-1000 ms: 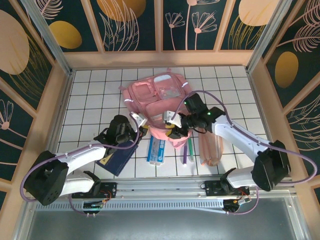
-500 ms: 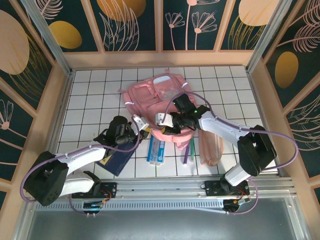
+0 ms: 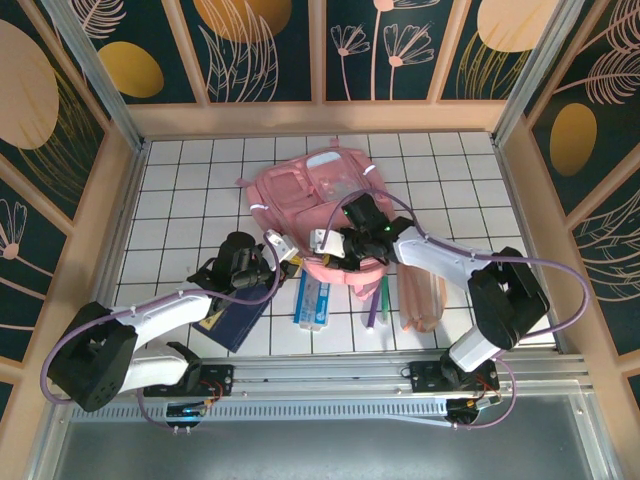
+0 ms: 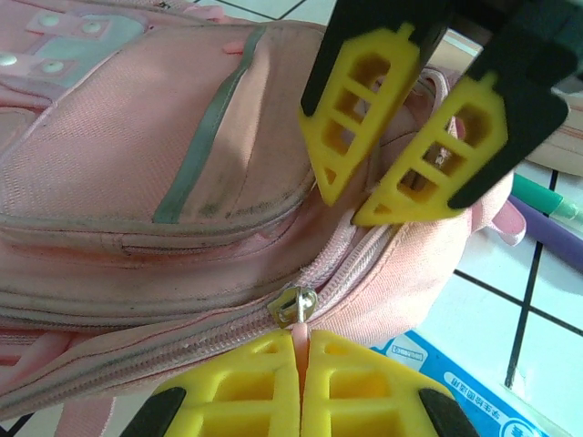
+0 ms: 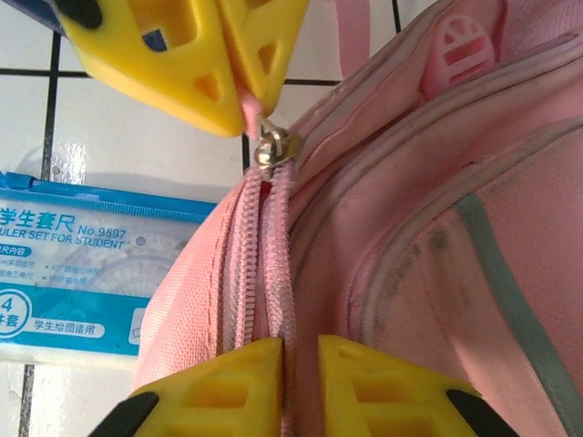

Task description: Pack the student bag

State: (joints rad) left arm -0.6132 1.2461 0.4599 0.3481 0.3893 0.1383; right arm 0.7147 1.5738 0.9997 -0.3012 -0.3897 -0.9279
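Centrally on the white tiled table (image 3: 180,200), the student bag (image 3: 310,185) is laid flat with its front pockets facing up. At its near edge, the pink zipper pull (image 5: 248,107) is pinched between the closed jaws of the left gripper (image 4: 301,339). Close by, the fabric along the zipper is reached by the right gripper (image 5: 299,353), whose jaws are drawn nearly together. A blue ruler-set packet (image 3: 313,300) is seen at the bag's near edge, partly covered by it.

Overhead view looks down; wrist views (very close) share the zipper (image 4: 296,305).
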